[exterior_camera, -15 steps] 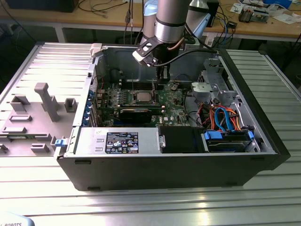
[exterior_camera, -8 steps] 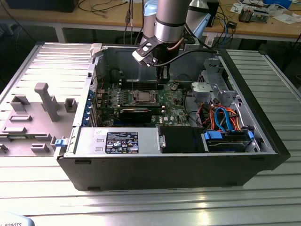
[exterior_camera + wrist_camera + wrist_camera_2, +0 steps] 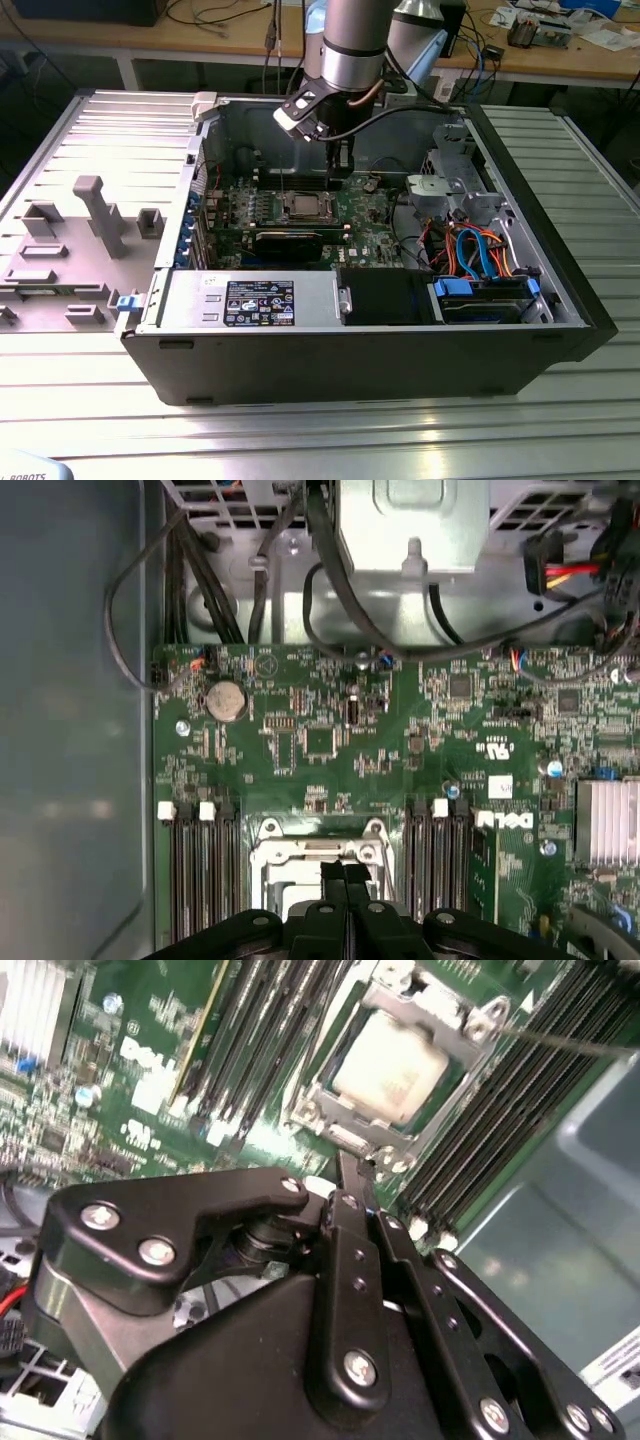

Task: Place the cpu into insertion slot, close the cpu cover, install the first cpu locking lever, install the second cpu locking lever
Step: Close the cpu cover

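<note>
Ribbed aluminium bench (image 3: pixel 300 440), one black steel pc case (image 3: pixel 350 360) lying open on it, green motherboard (image 3: pixel 375 215) inside. One square matte-silver cpu (image 3: pixel 390 1065) sits in the insertion slot (image 3: pixel 287 208), with the shiny windowed cpu cover (image 3: pixel 425 1000) flat over it. The gripper (image 3: pixel 353 1165) has its two black fingers (image 3: pixel 350 1250) clenched together, tips right at the cover's edge.

Ribbed metal desk (image 3: pixel 400 430) carrying open computer case (image 3: pixel 350 365), sitting near middle. Grey panel (image 3: pixel 70 262) lying flat just beside case, toward exterior view's left. White object (image 3: pixel 30 470) resting at desk's near corner.
</note>
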{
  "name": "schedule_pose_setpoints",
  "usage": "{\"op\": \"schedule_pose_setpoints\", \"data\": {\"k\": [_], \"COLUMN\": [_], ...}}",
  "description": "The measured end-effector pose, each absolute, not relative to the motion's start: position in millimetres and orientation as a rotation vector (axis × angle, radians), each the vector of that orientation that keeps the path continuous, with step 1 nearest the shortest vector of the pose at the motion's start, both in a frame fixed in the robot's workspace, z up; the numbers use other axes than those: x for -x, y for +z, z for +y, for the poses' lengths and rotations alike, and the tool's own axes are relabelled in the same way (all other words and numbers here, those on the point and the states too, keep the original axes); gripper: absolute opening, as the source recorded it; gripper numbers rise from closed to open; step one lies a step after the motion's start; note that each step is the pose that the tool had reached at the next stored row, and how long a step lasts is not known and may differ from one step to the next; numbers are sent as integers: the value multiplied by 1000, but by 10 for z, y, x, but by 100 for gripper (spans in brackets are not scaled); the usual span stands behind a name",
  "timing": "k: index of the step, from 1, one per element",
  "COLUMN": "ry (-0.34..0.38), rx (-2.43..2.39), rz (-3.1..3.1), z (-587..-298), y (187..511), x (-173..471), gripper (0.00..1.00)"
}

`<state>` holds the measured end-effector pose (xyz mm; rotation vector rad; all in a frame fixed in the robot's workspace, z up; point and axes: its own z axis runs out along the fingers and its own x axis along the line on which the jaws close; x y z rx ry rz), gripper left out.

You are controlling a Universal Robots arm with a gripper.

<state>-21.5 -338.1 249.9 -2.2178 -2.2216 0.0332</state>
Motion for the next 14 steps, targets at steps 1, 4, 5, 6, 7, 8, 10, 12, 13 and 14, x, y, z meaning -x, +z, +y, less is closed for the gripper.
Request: {"op": "schedule_pose_setpoints", "data": {"k": [1,4,5,6,7,8,10,12,13,14], "ry": [33,33,33,34,33,33,33,33,33,33], "rx": [2218,2218,2218,2218,2218,2218,2218,2218,2218,2218], "rz": [-2222,-2222,-2222,-2222,-2222,-2222,-2222,-2222,-2222,-2222], "z": [-3381,-3381,-3381,-3381,-3380,-3380,-3380,-3380,-3380,-3380], "y": [2498,2494,2493,2493,2493,2493,2489,2490,2490,2490], "x": [240,297,297,297,297,297,297,297,297,297], "gripper": [11,11,11,11,11,11,11,11,11,11]}}
